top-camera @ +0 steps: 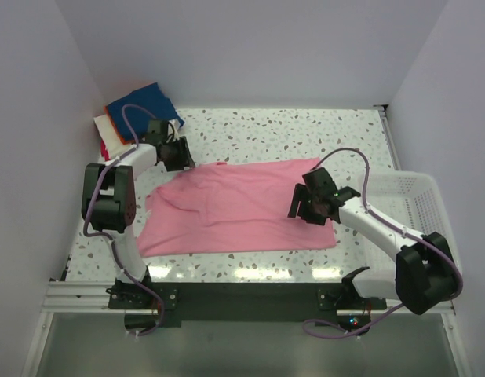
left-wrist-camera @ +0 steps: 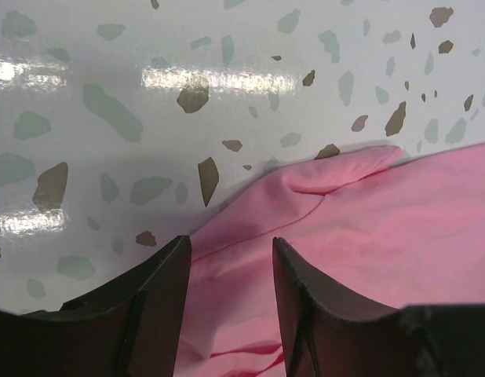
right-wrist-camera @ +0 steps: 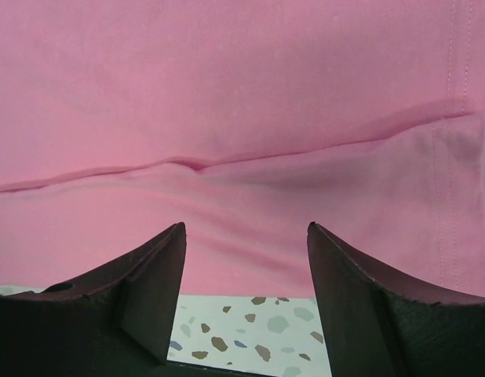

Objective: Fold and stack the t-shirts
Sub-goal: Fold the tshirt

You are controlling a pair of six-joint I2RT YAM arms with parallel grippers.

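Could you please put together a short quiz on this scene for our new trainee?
1. True or false: the pink t-shirt is already folded and sits on top of the stack of folded shirts.
2. Where on the table is the stack of folded shirts? A: near right corner. B: far left corner. C: centre.
3. Fill in the blank: the right gripper hangs over the pink t-shirt with its jaws ____.

Key: 1 false, as it lies spread out on the table. 2 B. 3 open.
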